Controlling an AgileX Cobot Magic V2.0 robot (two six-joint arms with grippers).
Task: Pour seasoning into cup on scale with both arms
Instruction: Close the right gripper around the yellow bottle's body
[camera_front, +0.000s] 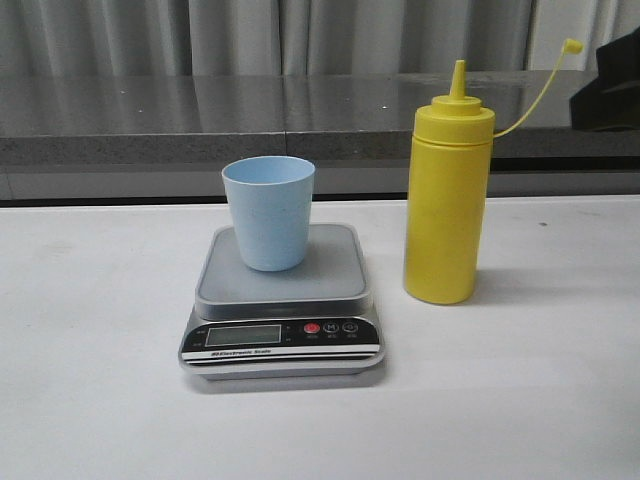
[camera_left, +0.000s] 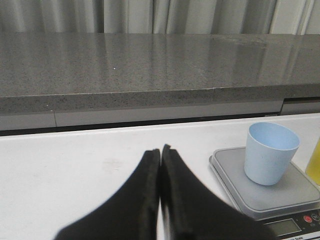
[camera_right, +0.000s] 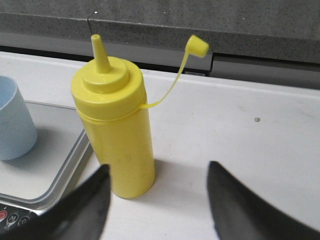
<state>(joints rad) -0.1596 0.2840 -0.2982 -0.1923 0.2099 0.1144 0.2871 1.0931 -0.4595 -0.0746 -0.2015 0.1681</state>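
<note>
Left gripper has its black fingers pressed flat together, nothing between them, hovering over bare white table to the left of the scale. Right gripper is spread wide with nothing in it – its two fingers sit either side of a gap just right of the seasoning bottle, not touching it. The bottle stands upright on the table just right of the scale, nozzle uncapped, its little cap dangling out on the thin tether up and to the right. The light blue cup stands upright on the scale's platform, toward the far side – display and red button face near.
</note>
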